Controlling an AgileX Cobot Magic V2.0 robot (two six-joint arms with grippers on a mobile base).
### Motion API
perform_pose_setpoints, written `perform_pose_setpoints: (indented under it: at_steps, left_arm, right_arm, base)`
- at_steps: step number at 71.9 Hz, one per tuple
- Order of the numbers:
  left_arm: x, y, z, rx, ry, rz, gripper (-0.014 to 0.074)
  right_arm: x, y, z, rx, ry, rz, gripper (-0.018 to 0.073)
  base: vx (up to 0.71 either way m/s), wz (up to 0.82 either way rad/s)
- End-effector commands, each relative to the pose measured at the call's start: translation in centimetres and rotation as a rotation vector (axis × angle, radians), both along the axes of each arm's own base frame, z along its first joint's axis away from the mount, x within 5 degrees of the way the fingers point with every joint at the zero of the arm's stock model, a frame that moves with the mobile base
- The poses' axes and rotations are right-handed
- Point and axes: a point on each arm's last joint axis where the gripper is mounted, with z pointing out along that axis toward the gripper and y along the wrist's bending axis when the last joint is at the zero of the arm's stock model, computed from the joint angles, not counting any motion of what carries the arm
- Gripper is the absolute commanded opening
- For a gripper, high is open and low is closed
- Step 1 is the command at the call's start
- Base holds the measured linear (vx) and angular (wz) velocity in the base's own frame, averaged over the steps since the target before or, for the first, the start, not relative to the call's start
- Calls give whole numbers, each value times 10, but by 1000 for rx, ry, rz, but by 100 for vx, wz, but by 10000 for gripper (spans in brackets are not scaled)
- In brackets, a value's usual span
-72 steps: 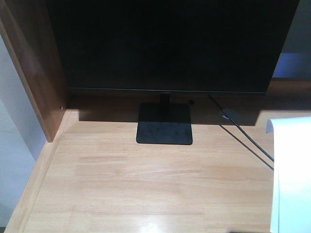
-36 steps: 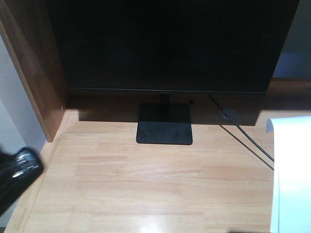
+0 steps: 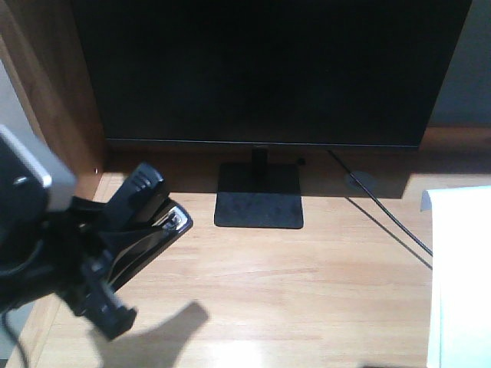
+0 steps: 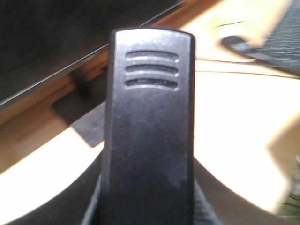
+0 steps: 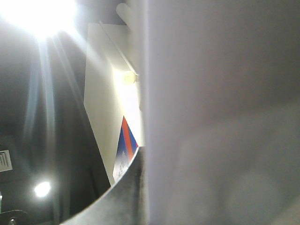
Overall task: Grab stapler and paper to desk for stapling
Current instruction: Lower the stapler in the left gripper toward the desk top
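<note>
Your desk (image 3: 276,276) filled the front view, its raised side panel at the left edge. The black monitor (image 3: 268,69) stood along the back edge on a flat square base (image 3: 259,198). The paper (image 3: 462,276) showed at the desk's right edge, its far-left corner curled up. In the right wrist view the sheet (image 5: 220,112) blocked most of the frame, close to the lens. You could not see the right gripper, so I cannot tell its state. Your left gripper (image 3: 100,257) hung over the desk's front-left corner, fingers clamped on the stapler (image 3: 147,218). The stapler was off the desk top, throwing a shadow toward the front edge. It pointed toward the monitor base, its top arm lifted off its lower part. From the left wrist its ridged black top (image 4: 149,126) filled the centre. A thin dark cable (image 3: 383,221) ran from the monitor toward the right edge.
</note>
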Motion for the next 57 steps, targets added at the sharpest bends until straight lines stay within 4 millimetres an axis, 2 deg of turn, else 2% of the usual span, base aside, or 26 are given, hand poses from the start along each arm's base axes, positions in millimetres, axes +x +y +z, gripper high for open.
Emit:
perform_pose_setpoints:
  at_steps: [1, 16, 26, 43, 57]
  left_arm:
    - [20, -4, 12, -72, -108, 40, -7]
    - [46, -5, -16, 114, -70, -12, -7]
    - [54, -6, -24, 250, -58, -202, -7]
    - [71, -2, -31, 338, -115, -493, -7]
    - [92, 1, -43, 364, -127, -626, -7]
  right_arm:
    - [-4, -1, 10, 4, -49, -10, -4]
    - [-4, -1, 10, 4, -48, -10, -4]
    - [-4, -1, 10, 4, -48, -10, -4]
    - [-4, -1, 10, 4, -48, -10, -4]
    - [-4, -1, 10, 3, -46, -10, -4]
  base:
    - [0, 0]
    - [0, 0]
    - [0, 0]
    - [0, 0]
    - [0, 0]
